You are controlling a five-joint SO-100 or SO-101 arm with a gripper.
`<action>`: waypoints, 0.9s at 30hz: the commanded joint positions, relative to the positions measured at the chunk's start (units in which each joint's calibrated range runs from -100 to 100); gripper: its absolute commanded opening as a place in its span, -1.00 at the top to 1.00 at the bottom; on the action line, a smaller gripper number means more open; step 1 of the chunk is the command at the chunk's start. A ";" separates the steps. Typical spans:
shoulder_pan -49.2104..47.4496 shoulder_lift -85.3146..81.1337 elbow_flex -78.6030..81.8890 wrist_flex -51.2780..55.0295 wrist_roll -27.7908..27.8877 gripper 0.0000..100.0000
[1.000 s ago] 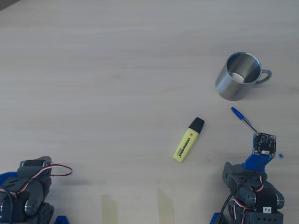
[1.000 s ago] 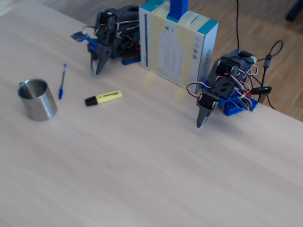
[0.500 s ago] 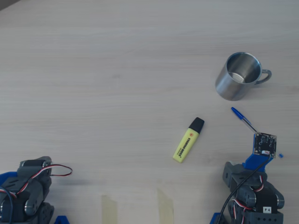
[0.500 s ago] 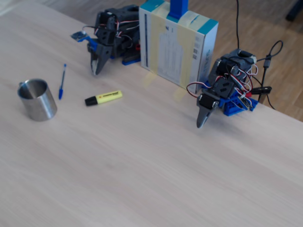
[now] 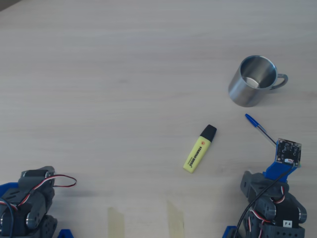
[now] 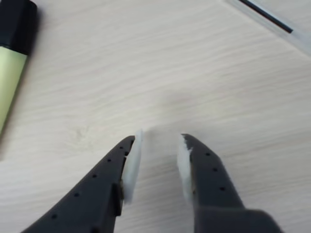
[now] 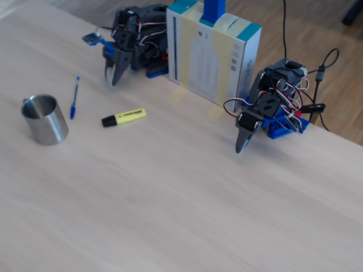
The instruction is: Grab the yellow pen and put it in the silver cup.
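Note:
The yellow pen (image 5: 199, 148) is a fluorescent highlighter with a black cap; it lies flat on the wooden table, also in the fixed view (image 7: 126, 117). In the wrist view its cap and yellow body (image 6: 9, 73) lie at the upper left edge. The silver cup (image 5: 240, 93) stands upright with its handle to the right in the overhead view; in the fixed view it (image 7: 46, 123) is at the far left. My gripper (image 6: 159, 138) points down just above bare table, open by a narrow gap and holding nothing. In the fixed view it (image 7: 113, 81) hangs behind the pen, apart from it.
A thin blue ballpoint pen (image 5: 258, 125) lies between the cup and my arm; its barrel (image 6: 265, 14) crosses the wrist view's top right. A second arm (image 7: 266, 110) rests folded at the right. A white and teal box (image 7: 212, 54) stands between the arms. Tape strips (image 5: 175, 218) mark the near edge.
My wrist has lifted and swung a little: the camera board moved right and slightly up in the overhead view, and the gripper sits slightly higher in the fixed view. Pen and cup stayed put.

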 commanded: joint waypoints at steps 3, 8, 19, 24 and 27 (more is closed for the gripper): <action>0.23 8.21 -10.48 -0.88 -1.15 0.42; -1.61 17.77 -19.37 -3.63 -5.16 0.41; -14.08 37.39 -37.69 -4.91 -11.50 0.41; -17.57 43.45 -44.04 -5.08 -11.60 0.42; -19.76 47.20 -46.58 -5.60 -11.60 0.42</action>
